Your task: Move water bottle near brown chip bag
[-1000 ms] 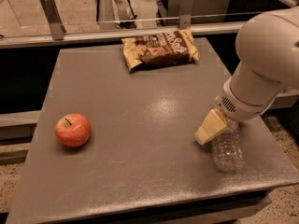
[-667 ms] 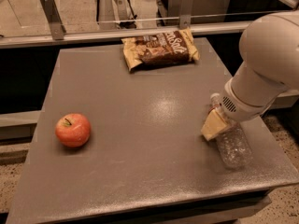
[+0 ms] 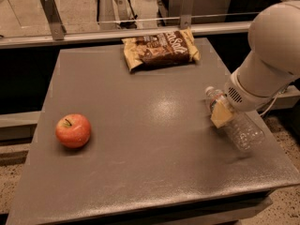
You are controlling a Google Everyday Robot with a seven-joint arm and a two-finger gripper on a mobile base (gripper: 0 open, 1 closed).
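The water bottle (image 3: 241, 130) is a clear ribbed bottle with a white cap, at the right side of the grey table (image 3: 140, 172). It is tilted, with the cap pointing up-left. My gripper (image 3: 222, 115) reaches in from the right on a large white arm (image 3: 269, 64). Its tan finger lies across the bottle's upper part by the label, and it appears shut on the bottle. The brown chip bag (image 3: 161, 48) lies flat at the far edge of the table, well beyond the bottle and to its left.
A red apple (image 3: 73, 130) sits at the left of the table. A metal rail with posts (image 3: 51, 15) runs behind the far edge. The table's right edge is close under the bottle.
The bottle has turned from nearly straight up and down in the picture to a slanted pose with the cap up-left. It has moved with the gripper a little to the right and towards the far edge.
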